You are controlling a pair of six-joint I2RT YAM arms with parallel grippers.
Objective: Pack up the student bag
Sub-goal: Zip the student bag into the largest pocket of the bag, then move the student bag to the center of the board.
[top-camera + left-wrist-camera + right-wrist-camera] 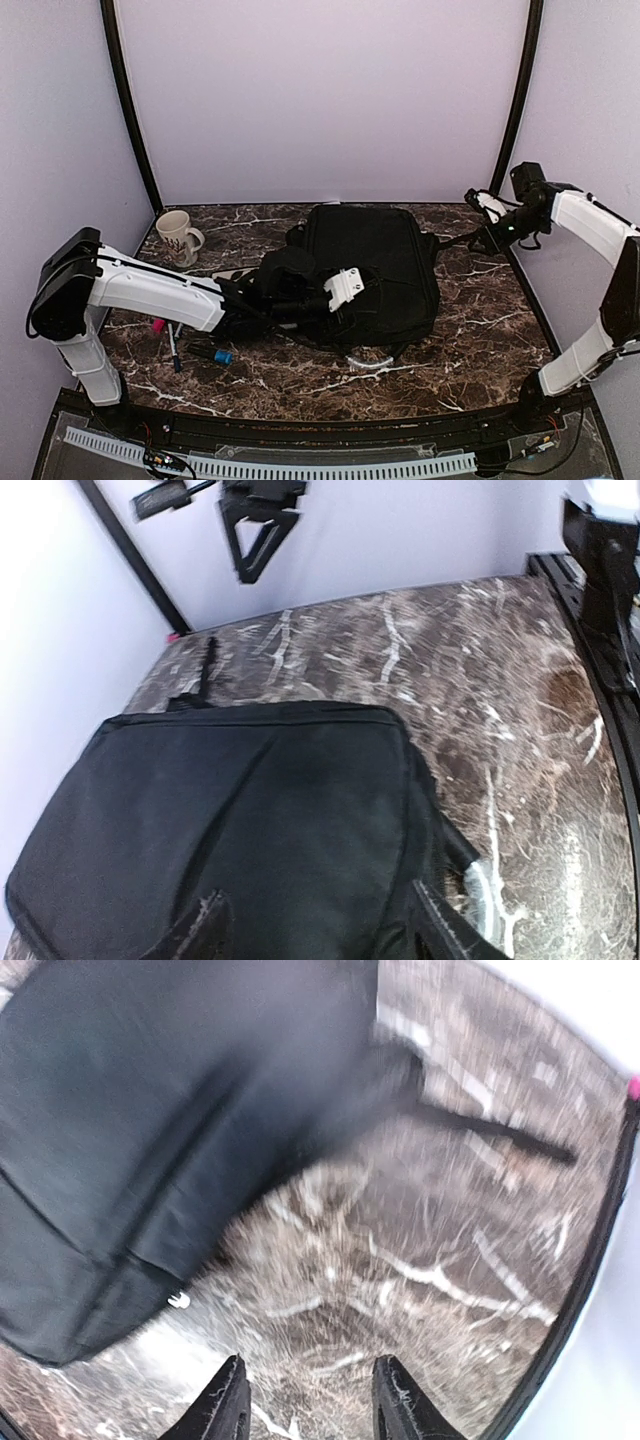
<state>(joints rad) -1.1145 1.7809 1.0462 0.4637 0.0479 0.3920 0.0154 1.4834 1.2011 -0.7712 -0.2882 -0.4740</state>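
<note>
The student bag [375,262] is a large black backpack lying flat in the middle of the marble table, with its grey-white loop handle [366,362] at the near edge. My left gripper [350,295] hovers over the bag's near-left part. In the left wrist view the left gripper [325,935] is open, its fingertips [205,932] spread wide above the black fabric [250,820] and holding nothing. My right gripper [482,207] is raised at the far right, beside the bag's far corner. Seen from its own wrist, the right gripper [310,1410] is open over bare marble, with the bag [150,1110] up-left and a black strap [500,1135] trailing away.
A white patterned mug [178,237] stands at the far left. Near the left arm lie a pink marker [157,326], a thin pen [173,346] and a blue-capped marker [214,354]. Black frame posts [130,110] rise at the back corners.
</note>
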